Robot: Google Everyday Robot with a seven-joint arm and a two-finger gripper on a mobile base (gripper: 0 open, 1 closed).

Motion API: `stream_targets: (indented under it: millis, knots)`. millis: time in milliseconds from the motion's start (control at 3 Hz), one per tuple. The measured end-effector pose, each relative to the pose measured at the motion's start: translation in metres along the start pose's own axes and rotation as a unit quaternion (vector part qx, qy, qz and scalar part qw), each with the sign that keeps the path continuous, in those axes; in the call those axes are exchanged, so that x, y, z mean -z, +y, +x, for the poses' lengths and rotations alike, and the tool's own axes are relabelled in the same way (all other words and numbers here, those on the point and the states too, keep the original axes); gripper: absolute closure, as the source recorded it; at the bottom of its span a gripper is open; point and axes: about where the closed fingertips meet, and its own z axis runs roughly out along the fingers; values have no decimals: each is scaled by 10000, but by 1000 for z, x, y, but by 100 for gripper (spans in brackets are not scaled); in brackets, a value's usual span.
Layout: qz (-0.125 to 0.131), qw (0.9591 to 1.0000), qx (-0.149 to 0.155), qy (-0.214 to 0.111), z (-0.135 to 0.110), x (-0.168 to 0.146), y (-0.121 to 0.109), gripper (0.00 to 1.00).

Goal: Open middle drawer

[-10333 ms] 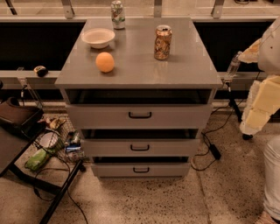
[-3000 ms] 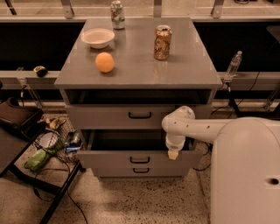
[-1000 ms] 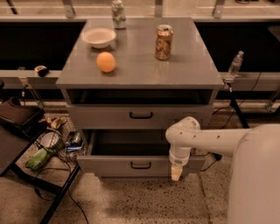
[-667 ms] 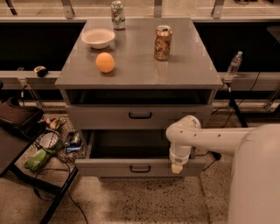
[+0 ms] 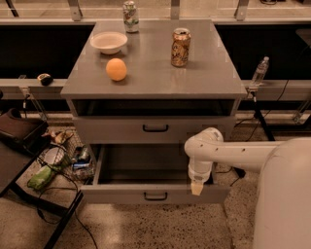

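Note:
The middle drawer [image 5: 116,193] is a wide grey drawer with a small black bar handle [image 5: 155,196]. It stands pulled far out of the cabinet [image 5: 155,87], and its plain grey inside [image 5: 141,163] shows bare. My gripper [image 5: 197,187] hangs from the white arm [image 5: 228,151] on the right. It points down at the right part of the drawer's front edge. The top drawer [image 5: 112,129] above is shut. The lowest drawer is hidden under the open one.
On the cabinet top stand a white bowl [image 5: 109,42], an orange [image 5: 116,69], a brown can [image 5: 180,47] and a can at the back [image 5: 129,9]. A wire basket of clutter [image 5: 63,160] and a dark stand [image 5: 19,160] sit left. A bottle [image 5: 259,72] stands right.
The middle drawer was shut at first and has slid out toward me, a little further over the last second. My gripper has stayed at its front right edge.

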Motion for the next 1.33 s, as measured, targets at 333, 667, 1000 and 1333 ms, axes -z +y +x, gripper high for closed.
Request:
stream_targets:
  millis: [333, 667, 1000, 1333]
  knots:
    - [0, 10000, 0, 0, 0, 0, 0, 65]
    - [0, 10000, 0, 0, 0, 0, 0, 42]
    - [0, 10000, 0, 0, 0, 0, 0, 20]
    - [-1, 10000, 0, 0, 0, 0, 0, 0]
